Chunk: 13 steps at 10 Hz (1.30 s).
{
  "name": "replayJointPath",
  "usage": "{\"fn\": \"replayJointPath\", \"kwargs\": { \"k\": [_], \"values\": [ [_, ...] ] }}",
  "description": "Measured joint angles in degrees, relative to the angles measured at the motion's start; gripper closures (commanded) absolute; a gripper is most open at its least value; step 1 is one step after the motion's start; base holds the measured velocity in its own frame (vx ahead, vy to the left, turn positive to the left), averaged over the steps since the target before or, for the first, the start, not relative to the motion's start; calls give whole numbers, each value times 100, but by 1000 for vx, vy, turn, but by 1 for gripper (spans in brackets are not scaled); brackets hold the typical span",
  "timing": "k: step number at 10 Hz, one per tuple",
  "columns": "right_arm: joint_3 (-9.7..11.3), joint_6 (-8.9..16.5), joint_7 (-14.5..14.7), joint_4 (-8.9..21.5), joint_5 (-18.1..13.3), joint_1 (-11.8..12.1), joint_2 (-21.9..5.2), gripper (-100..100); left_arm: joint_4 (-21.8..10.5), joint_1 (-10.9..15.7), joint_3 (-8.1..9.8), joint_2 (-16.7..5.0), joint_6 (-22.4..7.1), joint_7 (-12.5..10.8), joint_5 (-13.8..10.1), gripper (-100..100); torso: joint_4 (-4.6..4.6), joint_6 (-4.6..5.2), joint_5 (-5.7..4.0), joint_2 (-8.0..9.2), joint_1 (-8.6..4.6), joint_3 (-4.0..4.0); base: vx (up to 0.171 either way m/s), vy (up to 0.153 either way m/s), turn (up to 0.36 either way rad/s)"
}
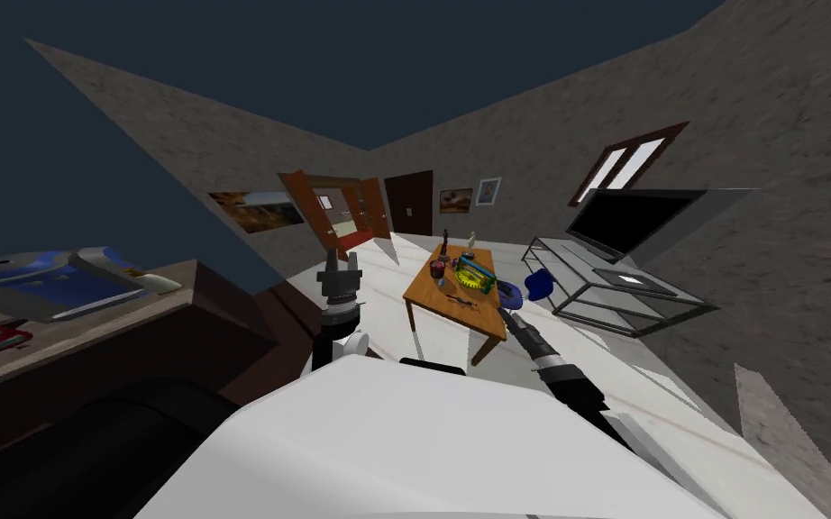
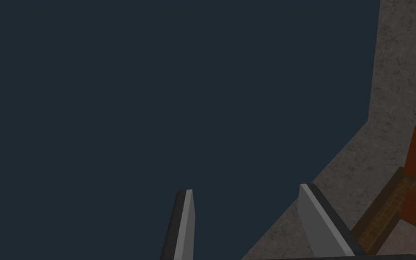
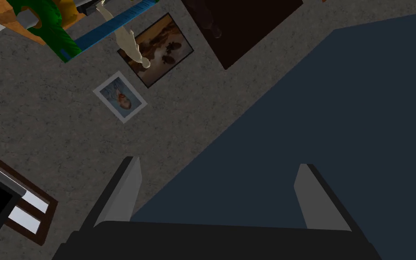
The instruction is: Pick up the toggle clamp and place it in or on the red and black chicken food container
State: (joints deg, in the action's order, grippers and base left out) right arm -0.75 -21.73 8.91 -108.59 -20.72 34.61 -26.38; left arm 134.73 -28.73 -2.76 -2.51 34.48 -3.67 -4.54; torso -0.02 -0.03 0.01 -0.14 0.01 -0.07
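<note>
A wooden table (image 1: 432, 302) stands on the pale floor a few steps ahead of me. On it a small dark thing, likely the toggle clamp (image 1: 461, 302), lies near the front edge. A small red and dark container (image 1: 438, 268) stands further back, beside a green, yellow and blue object (image 1: 475, 275). My right gripper (image 1: 504, 310) reaches toward the table's front right corner, open (image 3: 216, 167) and holding nothing, with the green and blue object (image 3: 49, 27) past its fingers. My left gripper (image 1: 333, 255) is held up left of the table, open (image 2: 245, 194) and holding nothing.
A blue thing (image 1: 538, 284), likely a chair, sits at the table's right side. A glass stand (image 1: 621, 293) with a black screen (image 1: 630, 216) lines the right wall. A dark cabinet (image 1: 89, 333) with blue and red items is close on my left. An open door (image 1: 315, 216) is at the back.
</note>
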Motion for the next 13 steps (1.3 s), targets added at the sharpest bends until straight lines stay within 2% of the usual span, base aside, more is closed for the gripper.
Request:
{"fn": "replayJointPath", "kwargs": {
  "k": [3,7,8,10,13],
  "values": [
    [126,3,364,477,-290,7,-190,-100,0,0,0,0,0,0,0,0,-1,1,0,-4,3,-2,42,28,328],
    [164,-83,724,1151,-537,26,-440,-100,0,0,0,0,0,0,0,0,1,3,0,4,-1,2,39,20,316],
    [171,-83,822,1307,-621,46,-606,-100,0,-1,1,0,0,0,0,0,0,3,0,-2,-3,-1,45,7,213],
    [210,-114,1027,1671,-761,26,-669,-100,0,-1,1,0,0,0,0,0,0,4,0,-1,1,-1,54,24,366],
    [251,-137,1313,2129,-959,18,-905,-100,0,-1,1,0,0,0,0,0,-1,4,0,-3,-3,-2,46,1,250]
  ]
}}
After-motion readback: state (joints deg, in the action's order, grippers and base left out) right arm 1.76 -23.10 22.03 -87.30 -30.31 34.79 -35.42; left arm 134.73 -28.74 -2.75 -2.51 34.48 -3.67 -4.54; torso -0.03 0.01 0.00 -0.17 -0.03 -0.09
